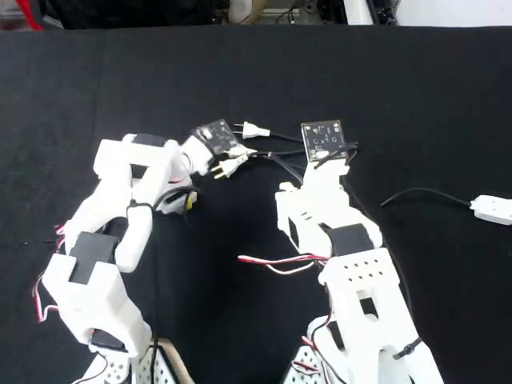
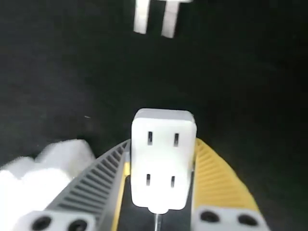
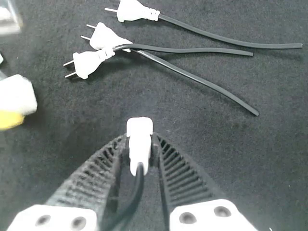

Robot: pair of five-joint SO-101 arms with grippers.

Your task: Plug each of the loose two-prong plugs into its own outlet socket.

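Alignment decides this step: the left gripper (image 2: 162, 144) pinches the outlet block (image 2: 162, 163), and the right gripper (image 3: 139, 139) pinches one plug (image 3: 139, 151), apart from the block. I'd square its prongs to one pair of slots (image 2: 150, 138) before pushing straight in. Three loose plugs (image 3: 103, 36) lie just beside the block.

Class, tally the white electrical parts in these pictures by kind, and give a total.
Two-prong plugs lying loose: 3
Plug held in the right gripper: 1
Outlet block held in the left gripper: 1
White block on a cable, kind unclear: 1
Total: 6
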